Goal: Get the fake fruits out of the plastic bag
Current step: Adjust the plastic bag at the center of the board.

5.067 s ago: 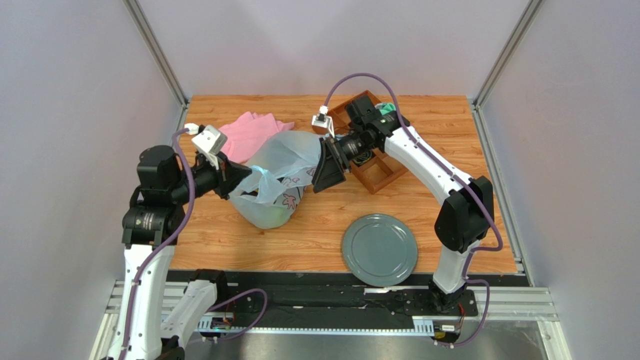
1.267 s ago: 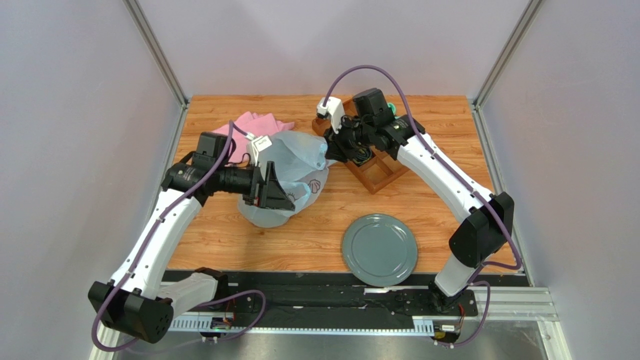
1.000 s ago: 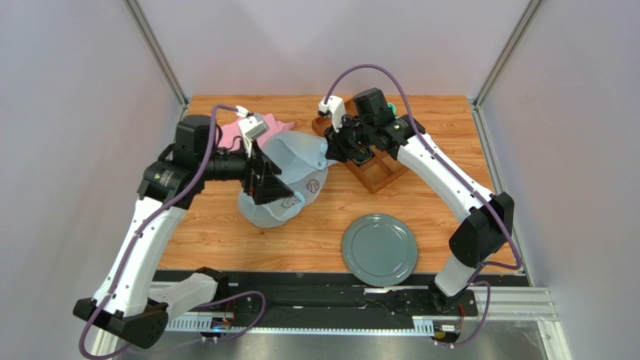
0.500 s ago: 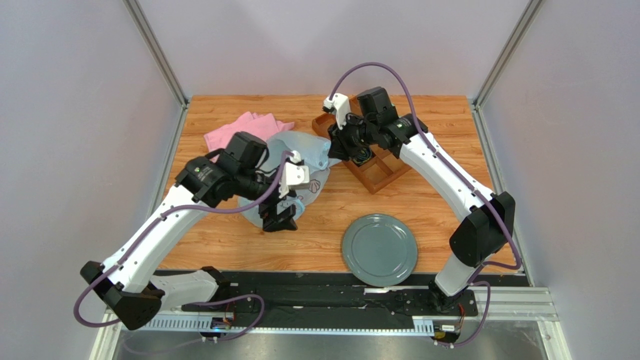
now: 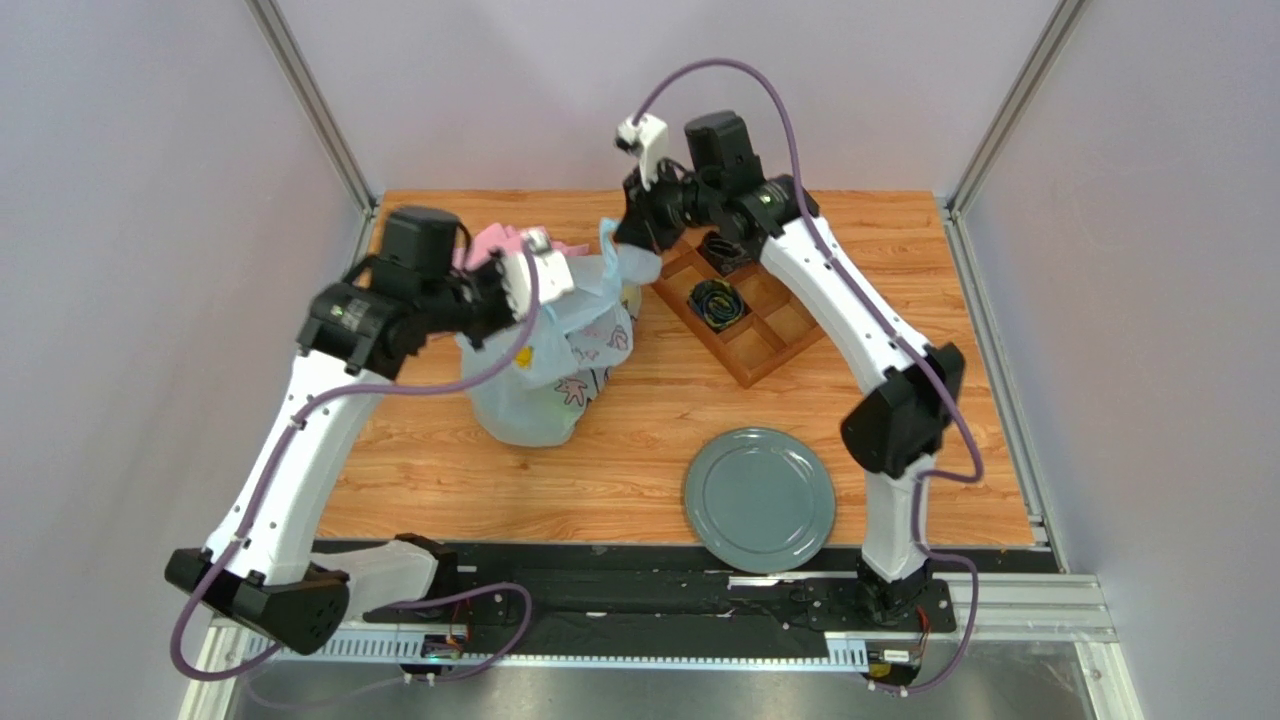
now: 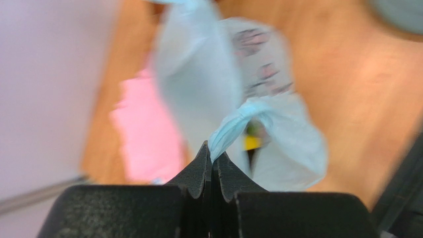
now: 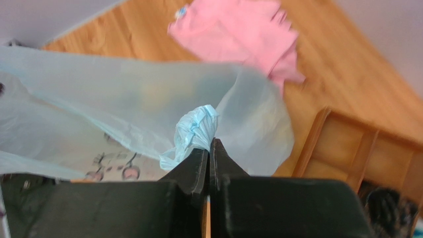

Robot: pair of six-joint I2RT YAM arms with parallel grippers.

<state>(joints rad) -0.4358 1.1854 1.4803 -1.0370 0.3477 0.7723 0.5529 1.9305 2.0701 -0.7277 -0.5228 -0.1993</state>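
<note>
The left gripper (image 6: 211, 153) is clamped on a twisted handle of the plastic bag (image 6: 198, 84). A pink cloth (image 6: 146, 134) lies behind on the worktop (image 6: 347, 89).

The fake fruits (image 6: 251, 139) are almost wholly hidden inside the plastic bag (image 5: 549, 383). Only a blurred yellow and green patch is seen between its folds in the left wrist view, and no single fruit can be told. That whole view is smeared; the pink cloth (image 6: 149, 134) is blurred there and partly covered by the bag, and the plate (image 6: 402, 10) is cut off at the corner. In the right wrist view the wooden tray (image 7: 347, 148) is cut off by the edge, and a dark thing (image 7: 387, 208) in it cannot be made out.
</note>
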